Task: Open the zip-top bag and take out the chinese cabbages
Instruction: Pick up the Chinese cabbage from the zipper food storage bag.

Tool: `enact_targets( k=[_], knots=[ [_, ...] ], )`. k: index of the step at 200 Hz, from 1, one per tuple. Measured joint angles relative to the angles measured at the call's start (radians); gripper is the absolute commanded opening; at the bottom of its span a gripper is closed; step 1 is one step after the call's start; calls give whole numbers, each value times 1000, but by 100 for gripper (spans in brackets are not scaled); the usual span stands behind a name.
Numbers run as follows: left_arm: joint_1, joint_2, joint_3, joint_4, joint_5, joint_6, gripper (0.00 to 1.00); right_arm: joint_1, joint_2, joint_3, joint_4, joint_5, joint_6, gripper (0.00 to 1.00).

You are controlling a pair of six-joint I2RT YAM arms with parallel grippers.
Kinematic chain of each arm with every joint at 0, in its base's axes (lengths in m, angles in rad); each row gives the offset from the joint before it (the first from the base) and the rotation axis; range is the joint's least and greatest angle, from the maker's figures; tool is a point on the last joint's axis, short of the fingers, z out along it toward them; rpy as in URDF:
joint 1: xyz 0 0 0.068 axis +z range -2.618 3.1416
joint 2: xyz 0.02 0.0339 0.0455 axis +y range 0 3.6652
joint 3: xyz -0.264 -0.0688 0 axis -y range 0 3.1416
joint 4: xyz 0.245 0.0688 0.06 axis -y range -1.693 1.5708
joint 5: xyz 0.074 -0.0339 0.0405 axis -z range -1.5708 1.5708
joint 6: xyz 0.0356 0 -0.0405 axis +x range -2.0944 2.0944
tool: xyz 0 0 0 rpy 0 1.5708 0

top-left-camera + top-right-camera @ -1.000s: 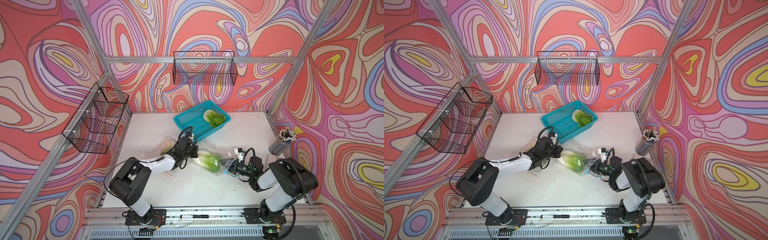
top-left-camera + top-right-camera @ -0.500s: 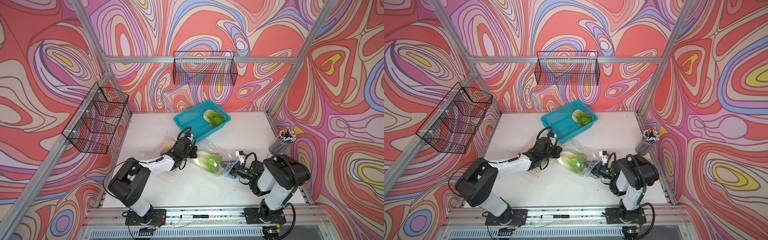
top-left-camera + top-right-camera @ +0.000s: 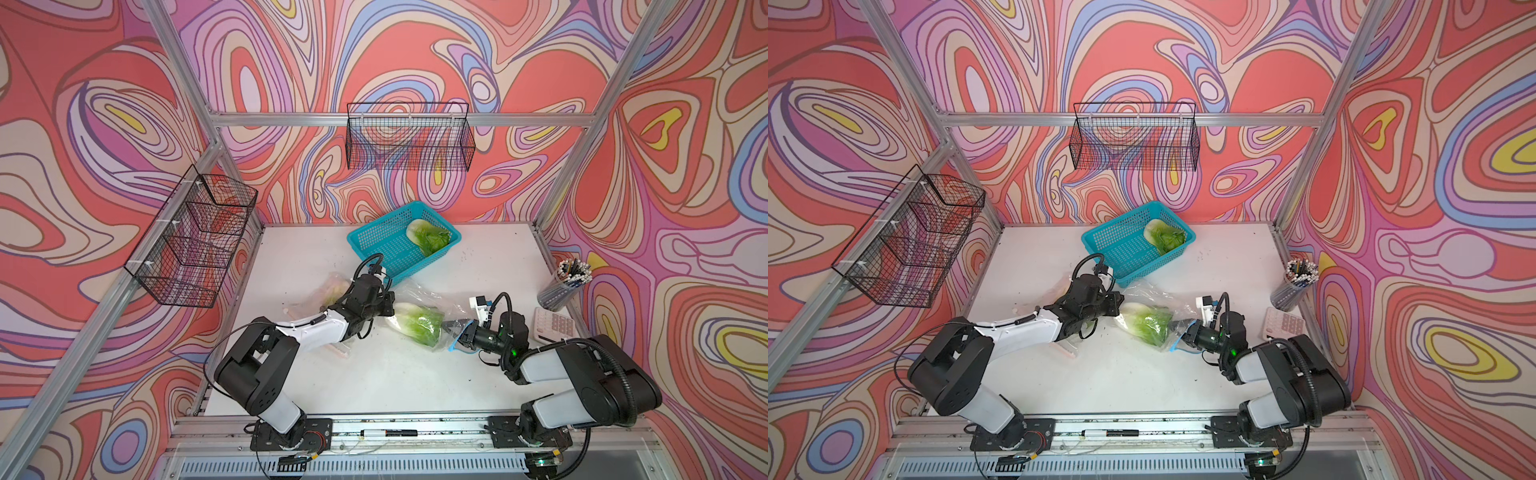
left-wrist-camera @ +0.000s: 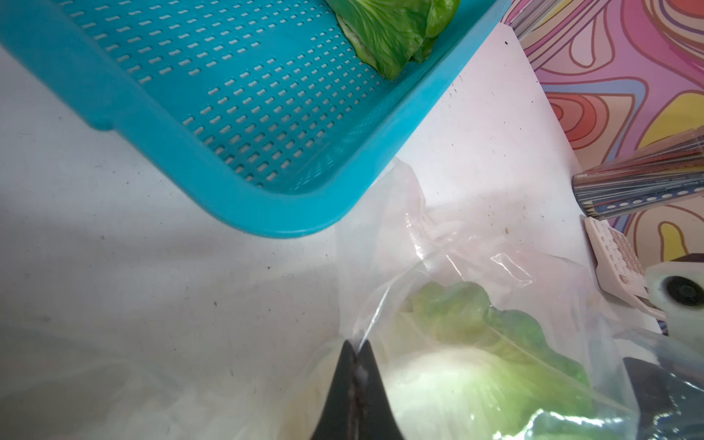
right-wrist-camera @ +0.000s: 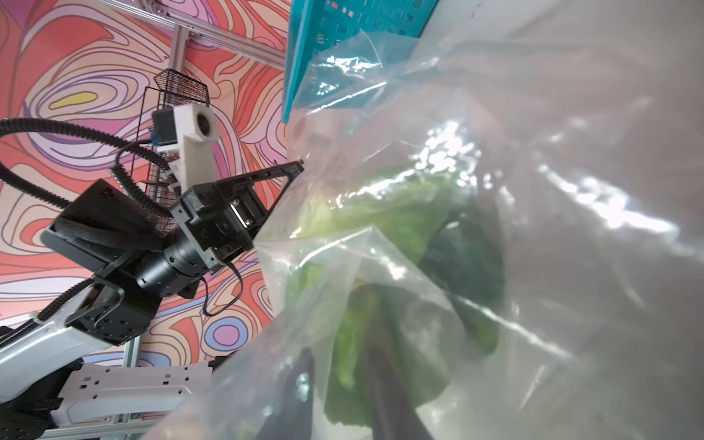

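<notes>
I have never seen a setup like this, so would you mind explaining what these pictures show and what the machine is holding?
These are two robot arms on a white table, each ending in a two-fingered pincer. Two pictures look down from side-by-side overhead cameras; two come from cameras on the wrists. On the table lie a clear bag holding one cabbage, a blue basket holding another cabbage, a second bag beside the left arm, a pencil cup and a calculator. The left pincer is pinched shut on the clear bag's film. The right pincer reaches into its mouth, jaws either side of the leaves; whether it grips is unclear.
</notes>
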Motion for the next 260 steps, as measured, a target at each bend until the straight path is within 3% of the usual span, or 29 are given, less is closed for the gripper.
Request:
enact_targets(
  k=[53, 107, 260],
  knots=[
    [0, 0, -7, 3, 9, 0, 0, 0, 28, -3, -45, 1, -13, 21],
    [0, 0, -11, 14, 10, 0, 0, 9, 63, 17, -56, 3, -18, 31],
    [6, 0, -32, 54, 26, -27, 0, 145, 422, 102, 403, 42, 183, 38]
  ],
)
